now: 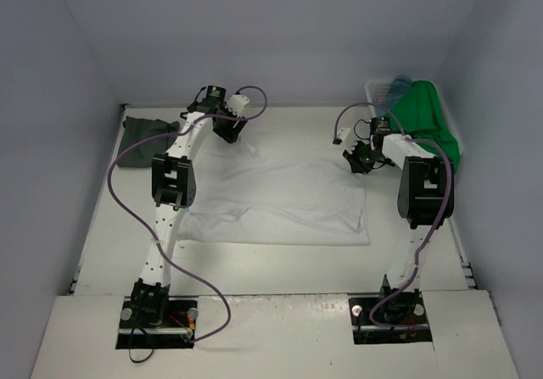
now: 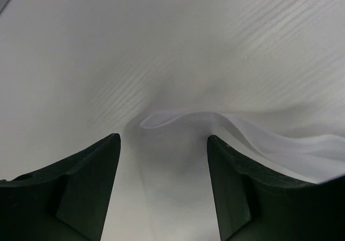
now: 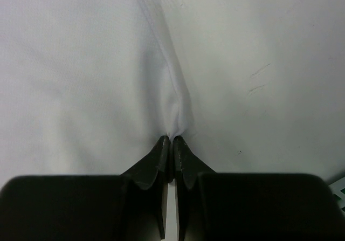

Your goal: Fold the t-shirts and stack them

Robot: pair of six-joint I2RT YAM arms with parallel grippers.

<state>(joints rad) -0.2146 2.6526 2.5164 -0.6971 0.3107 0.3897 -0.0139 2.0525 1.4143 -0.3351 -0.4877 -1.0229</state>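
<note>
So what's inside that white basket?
A bright green t-shirt fills the basket and spills over its rim, with some teal-blue cloth behind it. Anything underneath them is covered.

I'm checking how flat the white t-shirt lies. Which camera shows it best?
Top external: the whole white t-shirt lies spread out, with wrinkles visible. The left wrist sees only one raised fold; the right wrist only a ridge pinched in the right gripper.

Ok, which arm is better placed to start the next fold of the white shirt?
Probably right: the right gripper is shut on a pinch of the white t-shirt, while the left gripper is open over a raised edge, gripping nothing.
</note>
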